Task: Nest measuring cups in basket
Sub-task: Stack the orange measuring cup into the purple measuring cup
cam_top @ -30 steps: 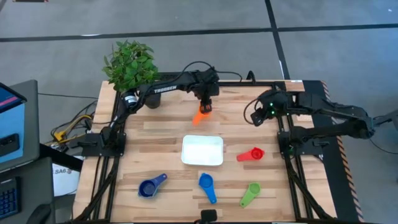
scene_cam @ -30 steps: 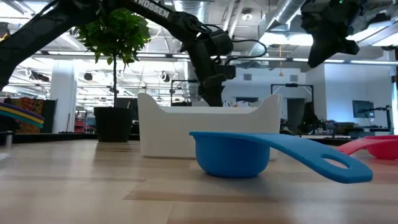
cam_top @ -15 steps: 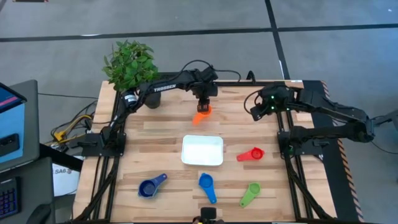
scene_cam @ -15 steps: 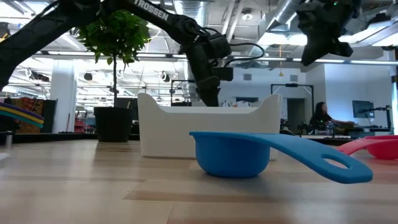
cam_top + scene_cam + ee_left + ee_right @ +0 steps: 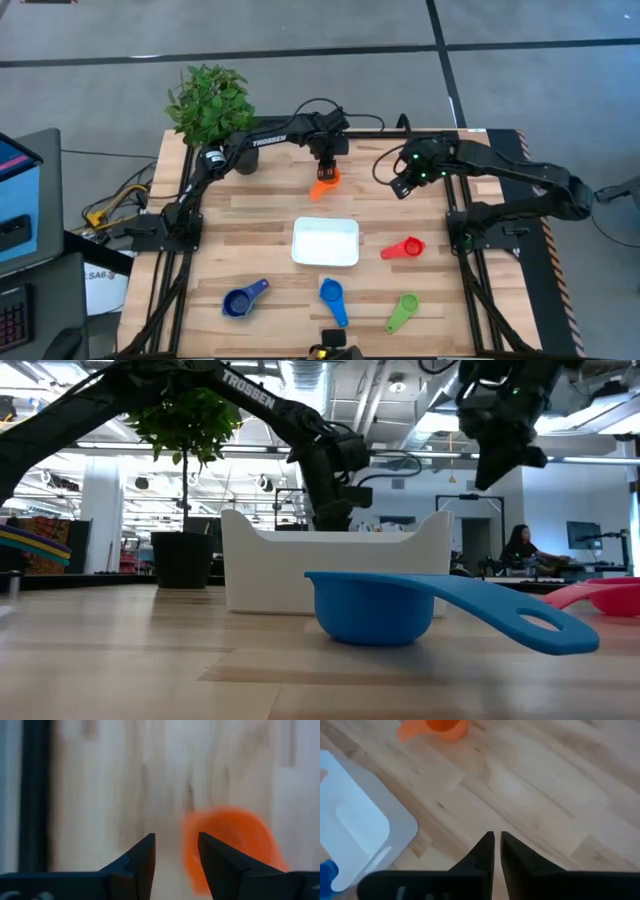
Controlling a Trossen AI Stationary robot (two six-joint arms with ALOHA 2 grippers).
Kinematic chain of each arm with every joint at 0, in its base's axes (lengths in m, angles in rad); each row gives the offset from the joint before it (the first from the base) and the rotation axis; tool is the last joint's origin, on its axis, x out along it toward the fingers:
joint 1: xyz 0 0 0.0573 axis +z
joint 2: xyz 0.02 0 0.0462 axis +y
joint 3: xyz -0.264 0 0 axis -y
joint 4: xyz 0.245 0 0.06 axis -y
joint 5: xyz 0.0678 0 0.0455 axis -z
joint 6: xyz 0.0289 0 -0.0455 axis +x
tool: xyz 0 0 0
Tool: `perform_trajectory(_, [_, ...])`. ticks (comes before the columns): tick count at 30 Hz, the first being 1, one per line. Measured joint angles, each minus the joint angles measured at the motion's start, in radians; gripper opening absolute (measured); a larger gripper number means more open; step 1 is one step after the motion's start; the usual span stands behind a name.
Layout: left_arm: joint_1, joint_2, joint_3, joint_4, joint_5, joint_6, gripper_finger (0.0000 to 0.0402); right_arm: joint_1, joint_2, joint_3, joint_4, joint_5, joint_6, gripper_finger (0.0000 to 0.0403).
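While both arms reach over the far half of the table (image 5: 250, 215), the near edge holds three loose cups: a dark blue cup (image 5: 243, 299) at left, a blue cup (image 5: 332, 299) in the middle and a green cup (image 5: 402, 311) at right. Just beyond them sits the white basket (image 5: 325, 241), shallow and rectangular, with a red cup (image 5: 404, 248) beside it on the right. Farther back, the left gripper (image 5: 327, 172) points down at the orange cup (image 5: 323, 185); its fingers (image 5: 140, 857) stand slightly parted, the cup still below them. To the right, raised above bare wood, the right gripper (image 5: 400, 188) has its fingers (image 5: 485, 851) pressed nearly together, pinching nothing.
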Motion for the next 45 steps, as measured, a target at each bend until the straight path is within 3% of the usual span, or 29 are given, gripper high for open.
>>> perform_trajectory(6, [0.008, 0.027, -0.002, -0.012, 0.003, 0.068, 0.0137, -0.003, 0.034, 0.000, 0.022, -0.012, 0.057, 0.0055])
perform_trajectory(16, [0.020, 0.051, 0.000, -0.034, 0.002, 0.118, 0.0135, -0.002, -0.050, 0.002, 0.035, -0.011, 0.130, 0.0086])
perform_trajectory(19, [0.020, 0.053, 0.000, -0.029, 0.004, 0.109, 0.0114, -0.002, -0.071, 0.002, 0.034, -0.002, 0.154, 0.0087])
perform_trajectory(23, [0.015, 0.054, 0.000, -0.029, -0.001, 0.086, 0.0059, -0.002, -0.092, 0.002, 0.035, 0.025, 0.171, 0.0086])
perform_trajectory(27, [0.009, 0.054, 0.005, -0.029, -0.056, 0.007, 0.0009, -0.003, -0.093, 0.002, 0.034, 0.043, 0.173, 0.0086])
perform_trajectory(36, [-0.034, 0.003, 0.006, -0.085, -0.084, -0.281, 0.0003, -0.002, -0.093, 0.002, 0.035, 0.044, 0.190, 0.0085])
perform_trajectory(45, [-0.157, -0.116, 0.005, -0.162, -0.166, -0.696, 0.0002, -0.091, -0.093, 0.002, 0.050, 0.037, -0.022, 0.0085])
